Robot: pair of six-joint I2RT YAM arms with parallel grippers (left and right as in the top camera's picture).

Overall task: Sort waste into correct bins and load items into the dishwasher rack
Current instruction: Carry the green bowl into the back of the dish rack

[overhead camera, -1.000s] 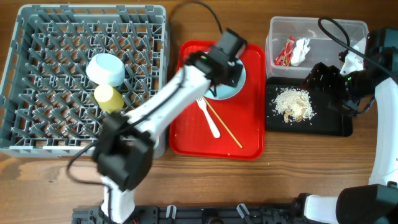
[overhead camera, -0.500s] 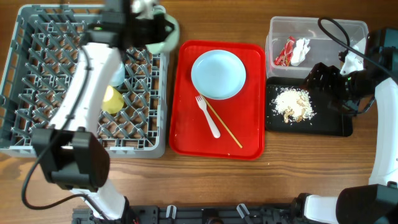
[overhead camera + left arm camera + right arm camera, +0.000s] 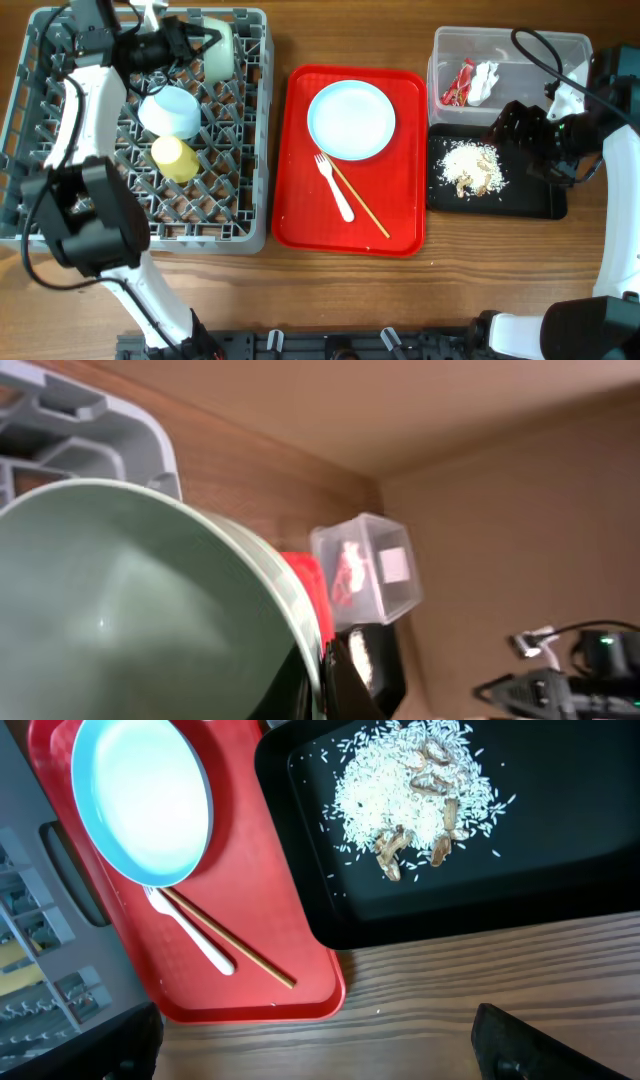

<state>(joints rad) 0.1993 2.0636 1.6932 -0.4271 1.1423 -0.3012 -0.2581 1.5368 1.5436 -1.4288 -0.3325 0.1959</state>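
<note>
We see the left gripper [image 3: 188, 45] with its jaws clamped on the rim of a pale green bowl [image 3: 218, 48], tipped on edge over the far side of the grey dishwasher rack [image 3: 150, 238]. A 2nd bowl [image 3: 170, 110] and a yellow cup [image 3: 175, 158] sit in the rack. The right gripper [image 3: 510, 128] hangs, jaws wide apart, over the black tray [image 3: 530, 195] of food scraps [image 3: 472, 167]. The plate [image 3: 350, 120], fork [image 3: 335, 188] and chopsticks [image 3: 360, 200] lie on the red serving tray [image 3: 300, 215].

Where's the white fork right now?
Overhead view, centre: the white fork lies on the red serving tray, just below the plate, with the chopsticks close beside it.
</note>
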